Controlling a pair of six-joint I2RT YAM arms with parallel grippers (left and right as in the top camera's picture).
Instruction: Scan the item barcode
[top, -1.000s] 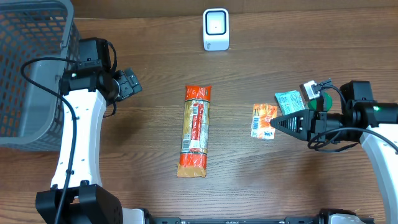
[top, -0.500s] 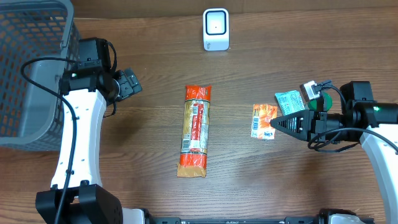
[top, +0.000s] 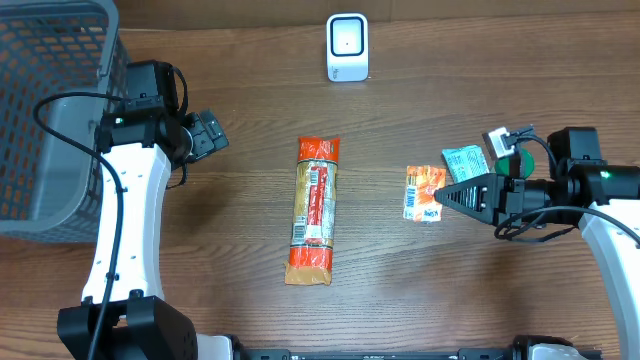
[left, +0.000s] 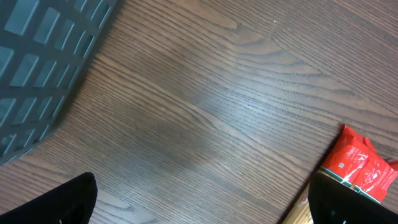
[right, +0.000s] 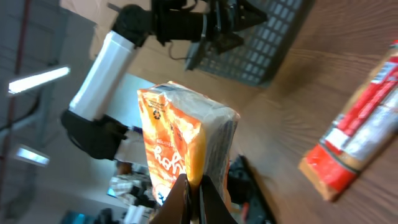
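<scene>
A small orange snack packet (top: 424, 193) hangs in my right gripper (top: 441, 197), right of the table's middle. In the right wrist view the packet (right: 180, 140) stands upright, its lower edge pinched between the shut jaws of that gripper (right: 190, 190). The white barcode scanner (top: 347, 46) stands at the back centre, well away from the packet. My left gripper (top: 207, 132) hovers open near the basket, with nothing in it. In the left wrist view its dark fingertips (left: 69, 202) sit at the bottom corners, the right one over the red package.
A long red and orange package (top: 313, 210) lies lengthwise in the middle; its red end (left: 362, 168) shows in the left wrist view. A green packet (top: 465, 160) lies behind my right gripper. A grey mesh basket (top: 50, 110) fills the back left corner.
My right gripper and the orange packet have shifted very slightly. The left arm has not moved.
</scene>
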